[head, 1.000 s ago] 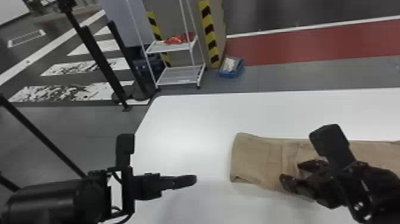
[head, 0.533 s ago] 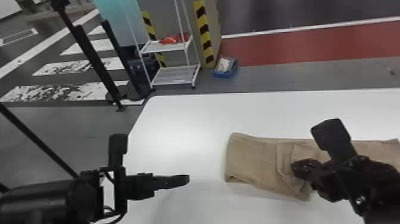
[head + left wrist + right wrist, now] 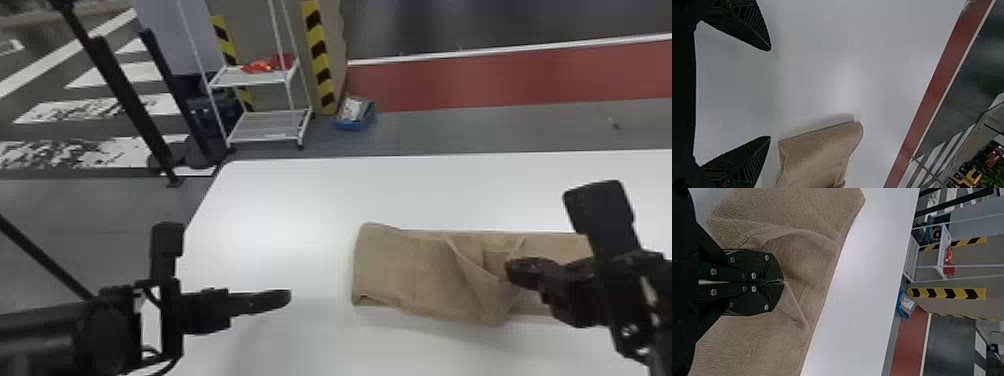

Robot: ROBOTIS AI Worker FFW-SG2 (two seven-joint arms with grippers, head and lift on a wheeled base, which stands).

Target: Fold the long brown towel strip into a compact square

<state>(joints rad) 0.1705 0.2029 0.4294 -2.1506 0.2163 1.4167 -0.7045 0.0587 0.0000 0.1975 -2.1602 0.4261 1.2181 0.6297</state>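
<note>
The brown towel lies on the white table, its left part folded over and a raised, creased flap near its middle. At that flap is my right gripper. In the right wrist view the right gripper has its fingers pressed together on a pinch of towel, with creases running from the tips. My left gripper hangs over the table, left of the towel and apart from it. The left wrist view has the left gripper open with nothing between its fingers, the towel's folded end beyond them.
The white table has bare surface behind the towel and between it and my left gripper. Past its far edge stand a white shelf rack, a blue bin and black posts on the floor.
The right gripper has moved slightly right, and the towel's middle flap has been drawn rightward, changing its creases. The left gripper looks almost still while the head view has shifted slightly.
</note>
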